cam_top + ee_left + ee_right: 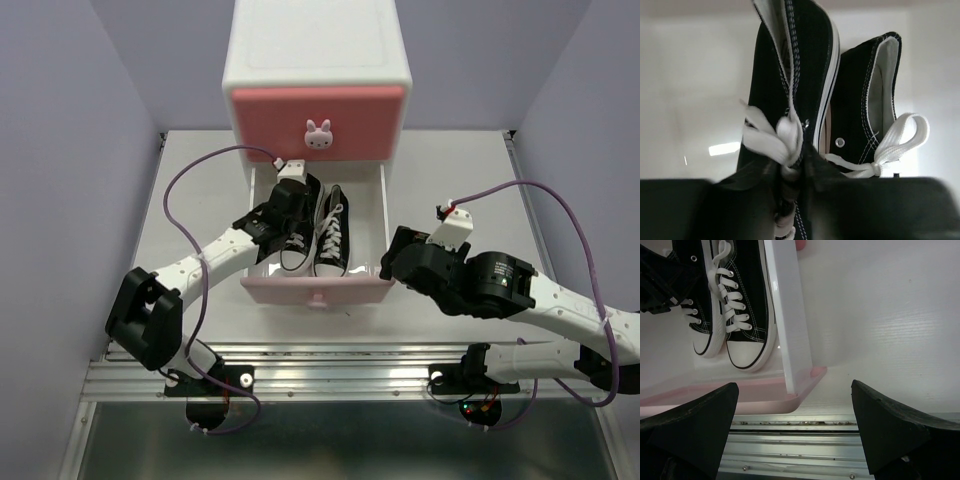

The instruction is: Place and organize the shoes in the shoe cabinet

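Observation:
The white shoe cabinet [318, 50] stands at the back, its darker pink upper drawer [318, 108] shut. The paler pink lower drawer [315, 290] is pulled out and holds both black shoes side by side, toes toward me. My left gripper [290, 205] reaches into the drawer and is opening on the left black shoe [800, 60] at its laces. The right black shoe [860, 110] lies free beside it. My right gripper [392, 262] is open and empty at the drawer's front right corner [810, 375]. Both black shoes also show in the right wrist view [747, 305]. The orange shoes are out of view.
An aluminium rail [320, 365] runs along the near table edge, just in front of the open drawer. Purple walls close in both sides. The drawer's white right side wall [787, 315] stands between my right gripper and the shoes. Purple cables loop over both arms.

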Robot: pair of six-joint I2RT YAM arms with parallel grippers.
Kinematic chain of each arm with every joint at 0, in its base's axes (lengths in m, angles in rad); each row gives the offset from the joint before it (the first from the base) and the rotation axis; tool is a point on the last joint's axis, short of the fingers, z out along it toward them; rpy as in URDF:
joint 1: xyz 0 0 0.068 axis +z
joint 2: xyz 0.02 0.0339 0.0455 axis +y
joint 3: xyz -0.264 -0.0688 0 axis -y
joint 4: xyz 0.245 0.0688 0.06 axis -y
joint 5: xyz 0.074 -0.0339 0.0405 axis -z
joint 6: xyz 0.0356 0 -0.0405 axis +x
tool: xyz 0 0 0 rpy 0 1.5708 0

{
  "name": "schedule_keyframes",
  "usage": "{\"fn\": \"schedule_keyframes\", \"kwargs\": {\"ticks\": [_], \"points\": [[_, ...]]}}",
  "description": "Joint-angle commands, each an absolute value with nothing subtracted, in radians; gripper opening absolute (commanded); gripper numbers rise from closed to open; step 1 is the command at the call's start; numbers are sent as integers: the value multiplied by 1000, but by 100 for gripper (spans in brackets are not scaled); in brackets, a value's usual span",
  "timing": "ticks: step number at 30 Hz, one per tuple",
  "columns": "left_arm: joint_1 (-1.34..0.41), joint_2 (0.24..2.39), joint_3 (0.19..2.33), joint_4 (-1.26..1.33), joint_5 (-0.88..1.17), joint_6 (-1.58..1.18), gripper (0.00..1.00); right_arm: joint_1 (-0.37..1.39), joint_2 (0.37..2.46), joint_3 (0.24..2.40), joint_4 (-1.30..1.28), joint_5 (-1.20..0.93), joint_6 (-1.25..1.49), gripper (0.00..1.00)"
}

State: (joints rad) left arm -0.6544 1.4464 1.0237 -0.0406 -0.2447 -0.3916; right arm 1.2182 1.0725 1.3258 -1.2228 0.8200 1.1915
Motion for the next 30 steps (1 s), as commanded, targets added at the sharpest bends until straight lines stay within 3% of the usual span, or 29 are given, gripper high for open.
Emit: {"fn": "schedule_keyframes", "kwargs": {"ticks": [1, 9, 12, 16, 23, 30], "points": [[-670, 1454, 1083, 2, -256, -391, 44, 1213, 1054, 1327, -1215, 879, 1215, 100], [-675, 1468, 1124, -40, -252, -423, 49, 1213, 1057, 1322, -1215, 885, 1230, 100], [-678, 1444, 1158, -61, -250, -448, 62, 1213, 1057, 1321, -1215, 884, 1235, 100], [-680, 1381, 1204, -110, -241, -477, 91, 1213, 1055, 1319, -1195, 876, 1227, 100], [-680, 1273, 1271, -274, -278, -514, 96, 1213, 1043, 1327, -1114, 856, 1122, 100], [-680, 1141, 1508, -472, -377, -480, 99, 1213, 1167, 1446, -908, 519, 583, 100]]}}
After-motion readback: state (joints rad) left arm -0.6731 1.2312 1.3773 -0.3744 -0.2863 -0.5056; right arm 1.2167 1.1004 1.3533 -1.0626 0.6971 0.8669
